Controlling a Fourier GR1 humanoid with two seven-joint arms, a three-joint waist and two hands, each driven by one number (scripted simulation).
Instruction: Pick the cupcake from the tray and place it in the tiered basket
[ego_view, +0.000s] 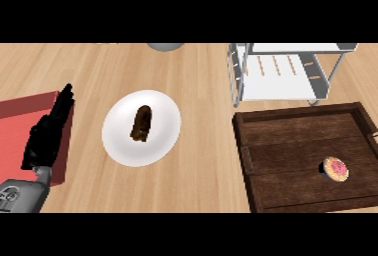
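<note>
A small cupcake (335, 169) with pink frosting stands upright in the dark wooden tray (295, 137), near the tray's right edge. The white tiered basket (284, 70) with a metal frame stands just behind the tray at the top right. My left hand (48, 132) rests open at the left edge with its fingers straight and pointing up, far from the cupcake. My right hand does not show.
A white plate (118, 135) holding a dark brown pastry (142, 123) sits in the middle of the wooden counter. A red board (22, 112) lies under my left hand. A grey object (165, 46) peeks in at the top edge.
</note>
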